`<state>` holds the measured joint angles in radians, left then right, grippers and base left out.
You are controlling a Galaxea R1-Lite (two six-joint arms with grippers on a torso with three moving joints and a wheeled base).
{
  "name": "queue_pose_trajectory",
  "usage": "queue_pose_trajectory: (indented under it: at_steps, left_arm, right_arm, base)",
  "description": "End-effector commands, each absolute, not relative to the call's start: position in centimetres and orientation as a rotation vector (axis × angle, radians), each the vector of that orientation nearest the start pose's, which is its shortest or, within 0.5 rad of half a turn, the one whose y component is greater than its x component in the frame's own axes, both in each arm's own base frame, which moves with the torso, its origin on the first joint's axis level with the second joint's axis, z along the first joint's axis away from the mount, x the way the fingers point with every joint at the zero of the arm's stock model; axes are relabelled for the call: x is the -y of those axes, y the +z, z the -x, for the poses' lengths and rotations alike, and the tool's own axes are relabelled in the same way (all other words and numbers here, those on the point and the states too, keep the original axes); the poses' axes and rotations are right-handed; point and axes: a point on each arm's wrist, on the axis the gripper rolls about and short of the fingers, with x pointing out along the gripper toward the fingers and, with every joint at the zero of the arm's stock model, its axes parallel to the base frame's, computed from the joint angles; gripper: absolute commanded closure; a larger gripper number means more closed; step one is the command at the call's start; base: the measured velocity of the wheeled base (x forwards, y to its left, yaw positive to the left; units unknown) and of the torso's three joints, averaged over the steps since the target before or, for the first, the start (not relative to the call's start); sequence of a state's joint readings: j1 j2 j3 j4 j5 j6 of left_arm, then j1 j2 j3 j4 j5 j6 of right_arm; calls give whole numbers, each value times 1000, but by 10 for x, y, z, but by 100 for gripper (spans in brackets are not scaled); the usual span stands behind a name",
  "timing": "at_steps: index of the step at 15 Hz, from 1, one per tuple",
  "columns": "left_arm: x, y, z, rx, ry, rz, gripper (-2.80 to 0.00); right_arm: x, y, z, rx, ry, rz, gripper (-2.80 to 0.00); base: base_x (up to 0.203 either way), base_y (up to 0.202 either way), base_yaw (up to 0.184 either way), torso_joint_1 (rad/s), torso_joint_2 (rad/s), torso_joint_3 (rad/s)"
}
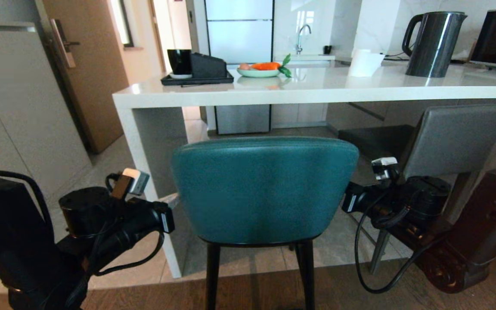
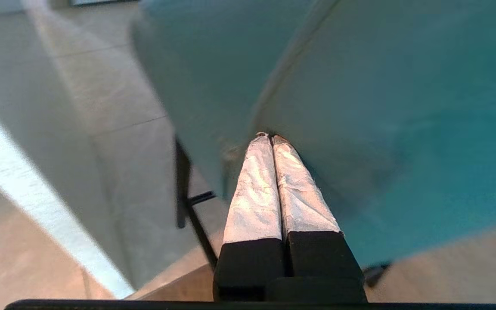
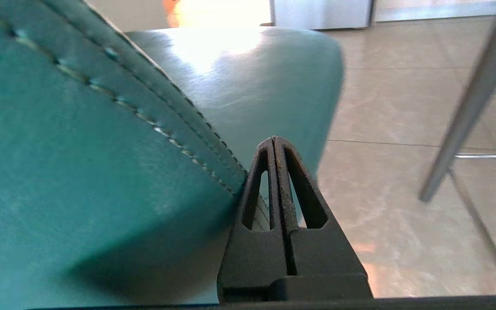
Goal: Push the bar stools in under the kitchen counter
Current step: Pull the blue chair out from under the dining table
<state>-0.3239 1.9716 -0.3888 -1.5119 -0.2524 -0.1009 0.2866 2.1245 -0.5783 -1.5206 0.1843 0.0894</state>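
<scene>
Flanking teal stool | left gripper closed, empty; right gripper closed, empty; tips against backrest

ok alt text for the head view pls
A teal rounded leather-backed bar stool stands before a glossy white stone kitchen counter, with the left gripper and right gripper flanking its back. A dark grey rectangular-backed stool sits to the right.

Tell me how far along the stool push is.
Done: the dark grey stool looks tucked under the kitchen counter. In hand: left gripper and right gripper, fingers shut, flank the teal stool. Left: its back sits outside the counter edge, needing a push in.
</scene>
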Motion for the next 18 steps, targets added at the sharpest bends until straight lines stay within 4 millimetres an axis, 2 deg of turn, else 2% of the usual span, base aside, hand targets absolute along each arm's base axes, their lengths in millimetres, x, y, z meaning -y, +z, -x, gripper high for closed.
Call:
queue_pose_trajectory:
  at_steps: [1, 6, 9, 15, 18]
  left_arm:
    - [103, 110, -253, -55, -620, 98, 0]
    - [93, 103, -232, -113, -533, 95, 0]
    - [91, 100, -233, -125, -468, 100, 0]
    - [92, 99, -233, -126, -469, 99, 0]
    - [92, 101, -231, -120, -471, 97, 0]
  right_arm:
    - [-100, 80, -322, -44, 484, -85, 0]
    - [-108, 82, -312, -52, 515, -79, 0]
    - [-111, 81, -309, -61, 524, -78, 0]
    - [-109, 78, -311, -72, 514, -82, 0]
    - [-108, 77, -311, -73, 513, -82, 0]
  base:
    - [0, 0, 0, 0, 0, 0]
    - [0, 0, 0, 0, 0, 0]
    - [0, 0, 0, 0, 0, 0]
    - [0, 0, 0, 0, 0, 0]
    - [-151, 0, -2, 5, 1, -4]
